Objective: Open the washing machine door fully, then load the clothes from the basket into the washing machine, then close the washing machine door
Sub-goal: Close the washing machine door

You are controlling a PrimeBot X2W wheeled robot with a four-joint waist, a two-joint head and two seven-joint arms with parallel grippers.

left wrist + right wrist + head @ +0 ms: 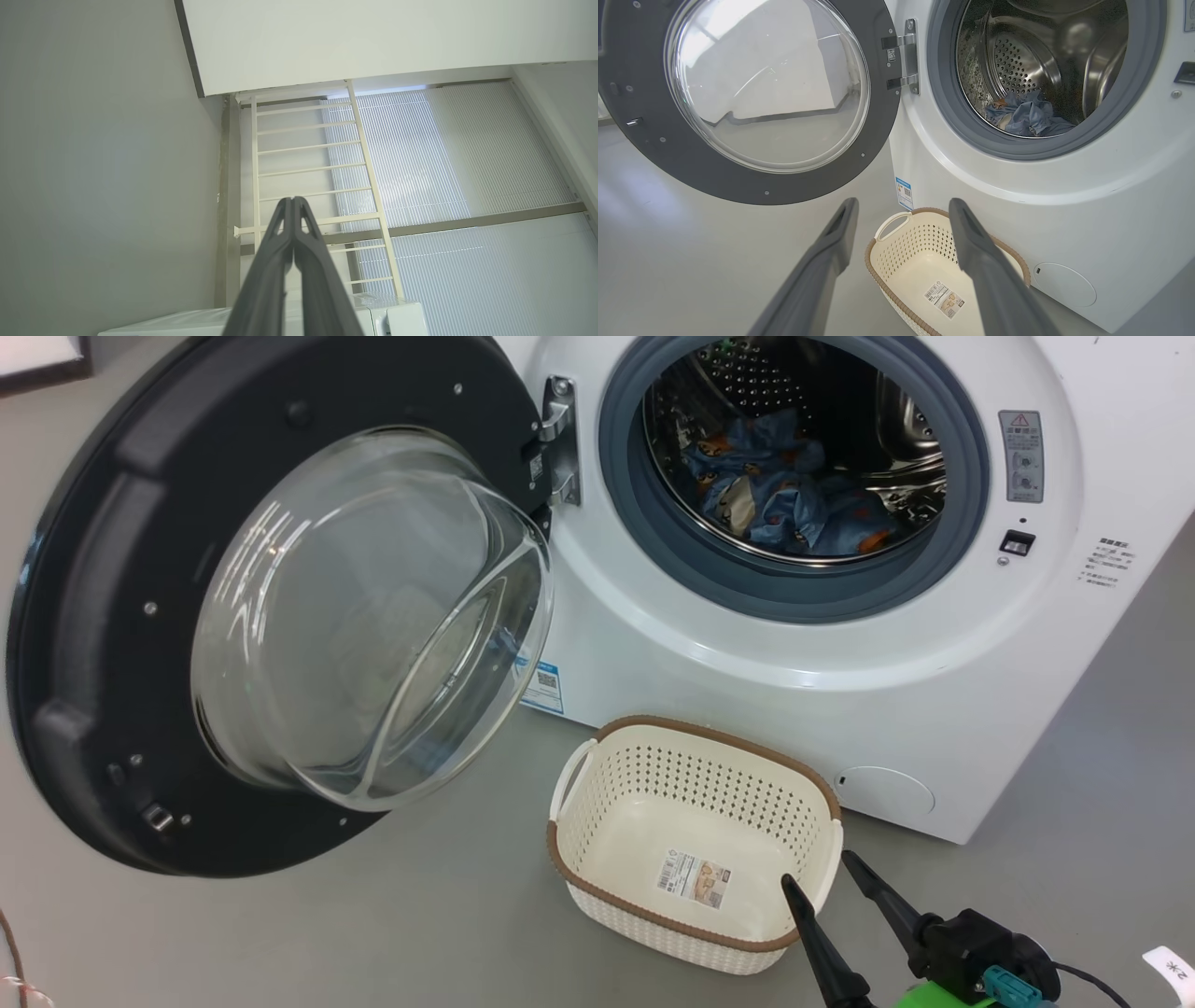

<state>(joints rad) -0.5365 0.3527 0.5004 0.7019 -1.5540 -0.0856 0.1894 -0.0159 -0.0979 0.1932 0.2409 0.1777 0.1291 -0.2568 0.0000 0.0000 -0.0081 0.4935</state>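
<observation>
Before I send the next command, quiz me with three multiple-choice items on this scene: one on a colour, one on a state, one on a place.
1. The basket has a rim that is: A brown, B blue, C black.
2. The door is: A shut, B wide open, C missing.
3. The clothes lie: A in the basket, B in the drum, C over the door.

Answers:
1 A, the woven-look band round its top is brown.
2 B, it hangs swung clear of the opening.
3 B, the blue fabric sits inside the steel drum, and the basket holds none.
</observation>
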